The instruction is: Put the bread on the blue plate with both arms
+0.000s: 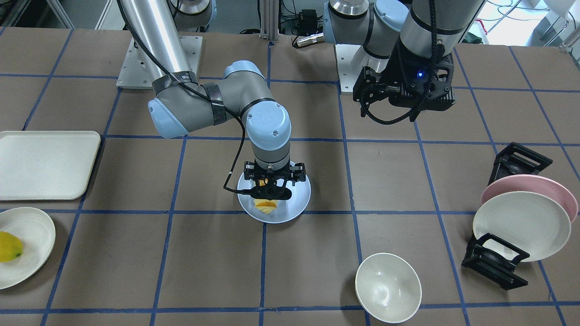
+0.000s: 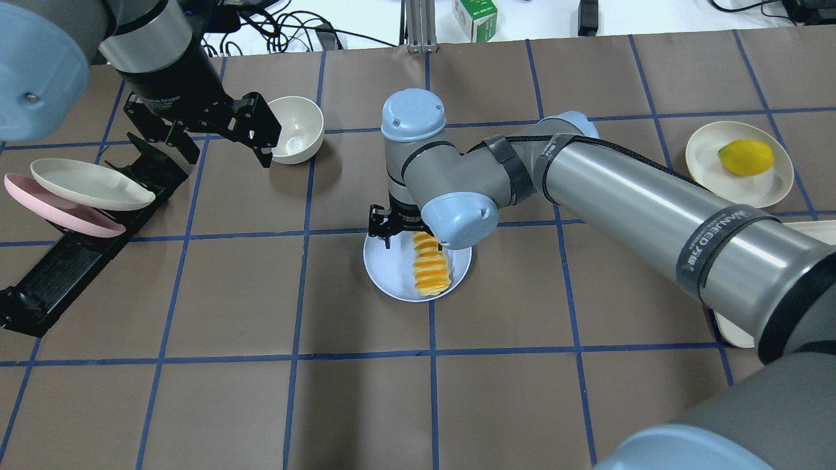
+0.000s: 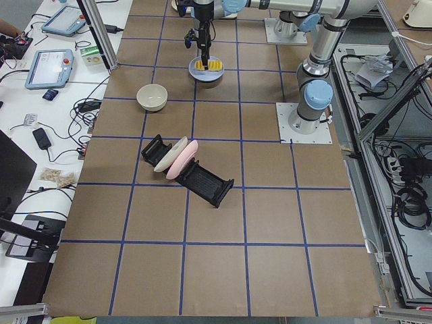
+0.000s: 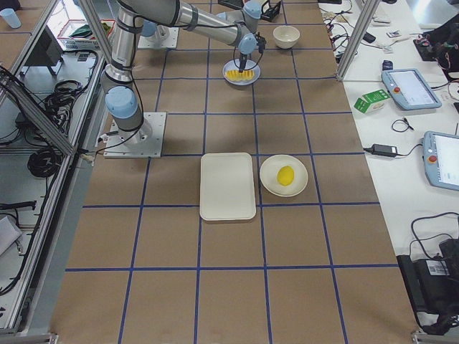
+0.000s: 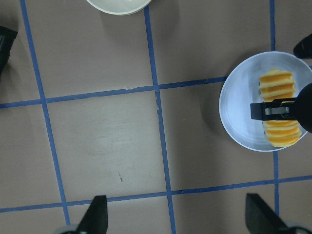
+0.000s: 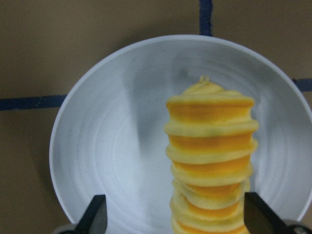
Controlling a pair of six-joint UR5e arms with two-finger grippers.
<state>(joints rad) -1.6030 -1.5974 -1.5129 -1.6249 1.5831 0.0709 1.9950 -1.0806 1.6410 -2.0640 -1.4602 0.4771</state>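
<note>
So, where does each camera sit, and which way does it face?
Front-facing: across the table, facing the robot, steeply down; left arm, right arm, right gripper.
Overhead: behind the robot, looking forward and down; both arms, left gripper.
Exterior left: table's end on robot's left, looking along; both arms.
Exterior right: opposite end; both arms.
Left wrist: straight down at the table; left gripper's tips.
Right wrist: close above the bread; right gripper's tips.
Shared: both wrist views show the bread on the plate.

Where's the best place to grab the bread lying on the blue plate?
Grip the bread at mid-length, across its pale sides, coming straight down from above. It lies flat on the blue plate, long and narrow, so a grip across its short width should span it.
</note>
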